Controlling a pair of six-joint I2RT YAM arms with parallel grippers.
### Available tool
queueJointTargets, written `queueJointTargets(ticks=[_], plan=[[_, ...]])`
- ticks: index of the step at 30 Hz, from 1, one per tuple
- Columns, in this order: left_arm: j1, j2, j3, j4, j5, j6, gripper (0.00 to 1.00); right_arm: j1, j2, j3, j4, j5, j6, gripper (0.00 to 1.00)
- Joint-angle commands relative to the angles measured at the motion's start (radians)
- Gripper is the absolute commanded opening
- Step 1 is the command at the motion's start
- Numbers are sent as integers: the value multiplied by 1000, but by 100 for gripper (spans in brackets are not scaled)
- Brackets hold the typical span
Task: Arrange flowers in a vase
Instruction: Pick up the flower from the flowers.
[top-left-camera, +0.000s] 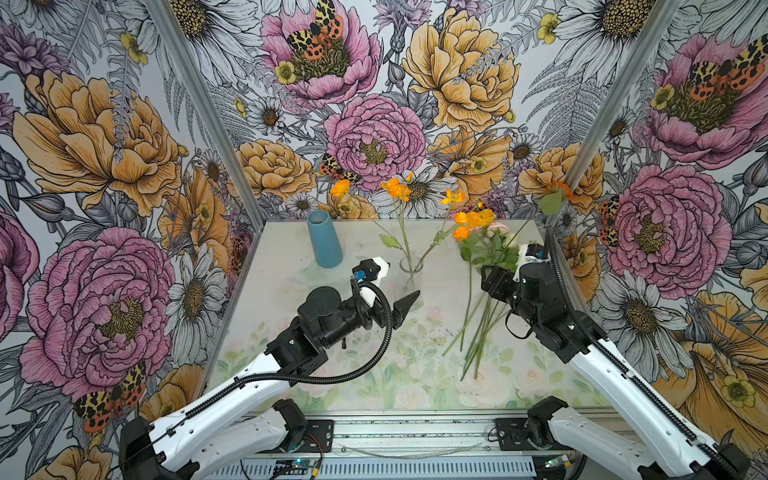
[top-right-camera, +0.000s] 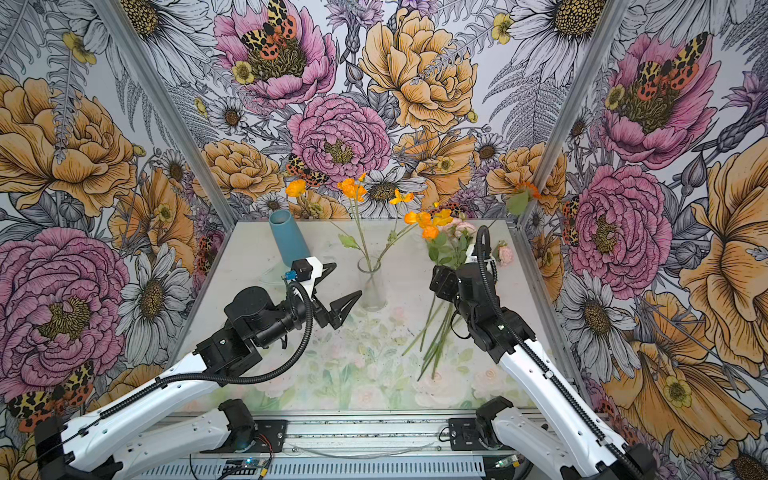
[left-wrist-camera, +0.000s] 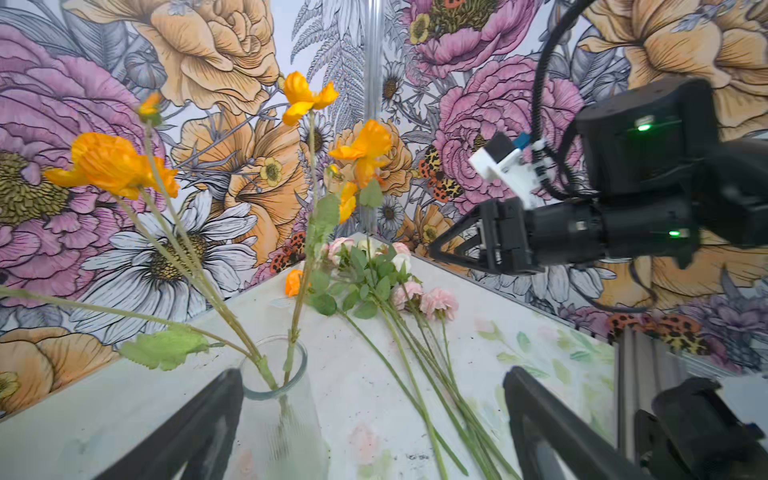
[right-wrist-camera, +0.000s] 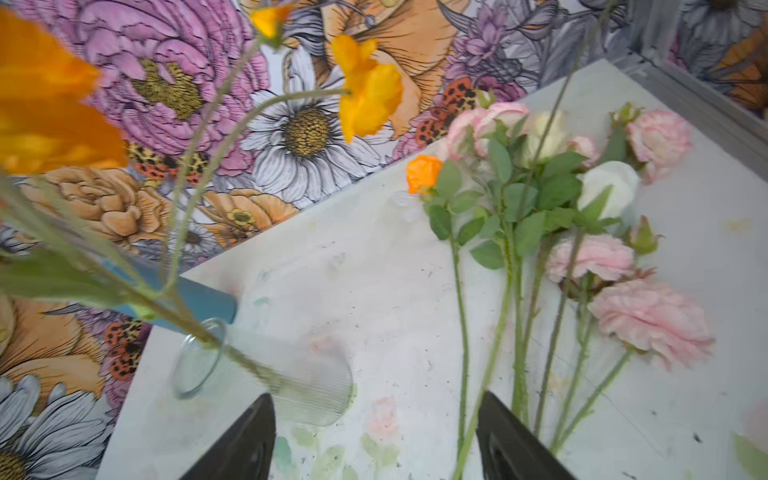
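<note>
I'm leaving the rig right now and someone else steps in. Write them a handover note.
Left gripper: open, empty, beside the glass vase.
Right gripper: open, empty, above the stems of the loose flowers.
Done: a few orange flowers stand in the glass vase.
Left: the pink, cream and orange loose flowers lie on the table, right of the glass vase. Blue vase at the back holds no stems.

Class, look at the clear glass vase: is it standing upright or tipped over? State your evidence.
Upright. The glass vase stands on its base, mouth upward, with orange flowers standing in it.
</note>
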Motion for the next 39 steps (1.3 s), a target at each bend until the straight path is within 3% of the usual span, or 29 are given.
queueJointTargets(ticks=[1,6,16,22,39], plan=[[-37,20,-34,-47,120,-86,99,-88,105,-29,-57,-145,59,67],[-111,58,-26,-49,67,-92,99,-159,274,7,-56,-136,-45,65],[-147,170,39,-58,59,-229,99,-280,554,146,-55,-209,-187,54],[-155,248,86,-49,40,-178,99,-289,711,237,-53,-224,-245,46],[-81,331,154,-47,74,-121,99,-288,876,331,-48,-181,-270,21]])
